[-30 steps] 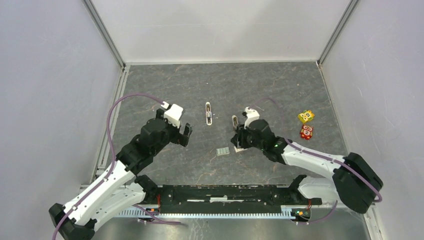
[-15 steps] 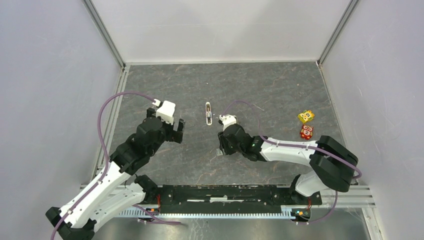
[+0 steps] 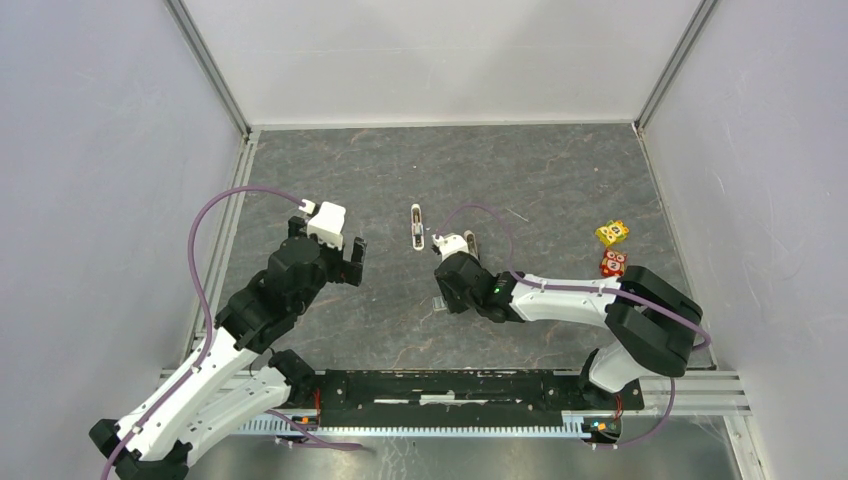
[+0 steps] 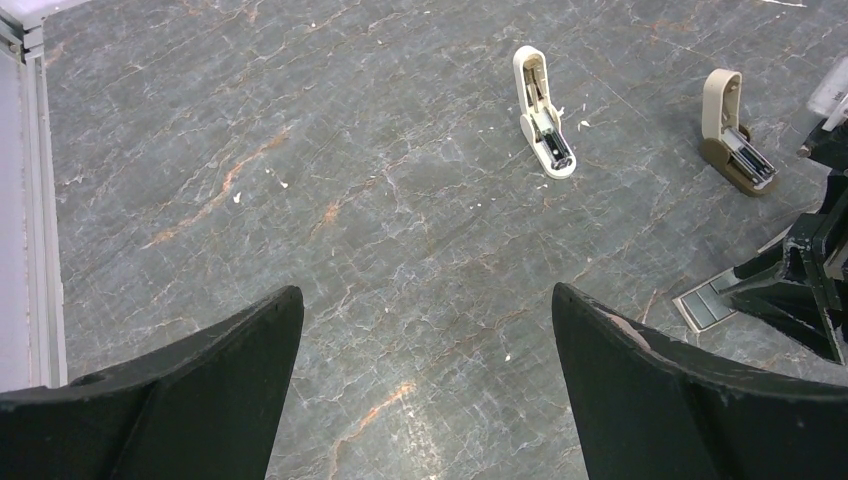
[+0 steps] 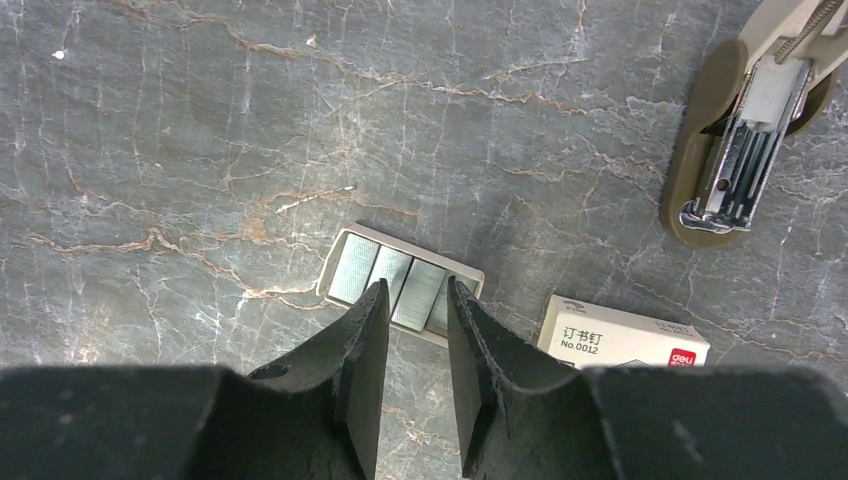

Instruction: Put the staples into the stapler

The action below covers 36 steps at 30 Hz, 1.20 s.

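Two staplers, one staples tray; left end effector released, right end effector's grip unclear

The small white box reads "订书钉 No.0012", with a red "deli" mark at its corner.

I'm running this from afar, and it reads as a robotics lab test cell, not a home or office. The dark grey marbled bench is boxed in by plain white panel walls held on bare aluminium frame posts. Two white-and-black robot arms, left and right, are bolted to a black mounting rail at the near edge, with purple cables looping off them.
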Motion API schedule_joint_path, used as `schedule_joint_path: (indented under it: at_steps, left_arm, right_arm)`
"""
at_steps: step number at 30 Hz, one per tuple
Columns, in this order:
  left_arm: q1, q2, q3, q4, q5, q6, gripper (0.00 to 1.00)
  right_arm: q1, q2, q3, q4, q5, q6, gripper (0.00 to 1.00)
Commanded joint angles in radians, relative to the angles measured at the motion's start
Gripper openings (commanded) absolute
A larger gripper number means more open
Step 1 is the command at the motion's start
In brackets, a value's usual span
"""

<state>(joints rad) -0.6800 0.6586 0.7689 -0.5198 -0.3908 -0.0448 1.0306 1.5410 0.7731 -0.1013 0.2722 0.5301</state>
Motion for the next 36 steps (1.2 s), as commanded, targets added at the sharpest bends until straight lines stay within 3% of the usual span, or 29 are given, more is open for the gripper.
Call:
schedule_joint_path:
  at_steps: [1,29,36]
  left_arm:
    - [0.002,0.0,0.007,0.023,-0.008,-0.027,1.0]
    - [0.002,0.006,0.01,0.021,-0.011,-0.026,1.0]
    - [0.002,0.009,0.008,0.021,-0.014,-0.025,1.0]
  right_arm:
    - [0.005,0.008,0.026,-0.001,0.035,0.016,0.33]
    - [0.019,-0.011,0.061,-0.049,0.099,-0.005,0.25]
    - [0.016,0.001,0.039,0.015,0.031,-0.033,0.31]
